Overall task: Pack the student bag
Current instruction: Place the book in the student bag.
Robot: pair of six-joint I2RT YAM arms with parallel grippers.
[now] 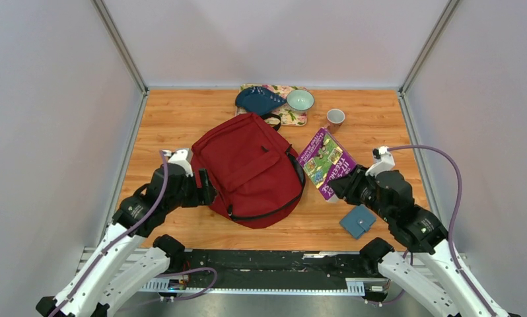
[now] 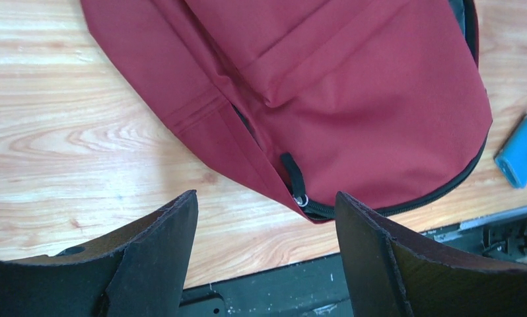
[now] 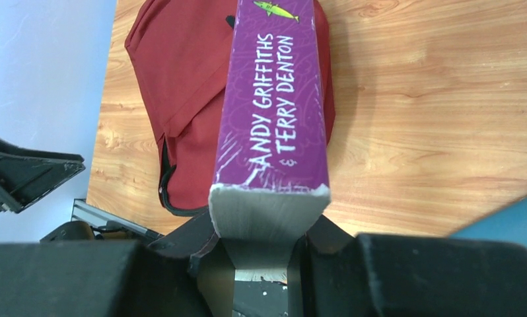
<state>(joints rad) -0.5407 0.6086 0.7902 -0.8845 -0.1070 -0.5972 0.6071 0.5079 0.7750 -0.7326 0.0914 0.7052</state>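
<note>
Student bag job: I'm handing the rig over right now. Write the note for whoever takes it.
Left gripper: open, at the student bag's left edge, zipper pull just ahead of its fingers.
Right gripper: shut on the purple book, held right of the bag.
Blue wallet lies on the table, close to the right gripper.
Done: book gripped.
Left: bag looks unzipped; pull it open, load the book, probably the wallet.

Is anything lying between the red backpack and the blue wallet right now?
No. Only bare wooden table lies between the student bag and the blue wallet. The top view shows it, and the left wrist view agrees.
</note>
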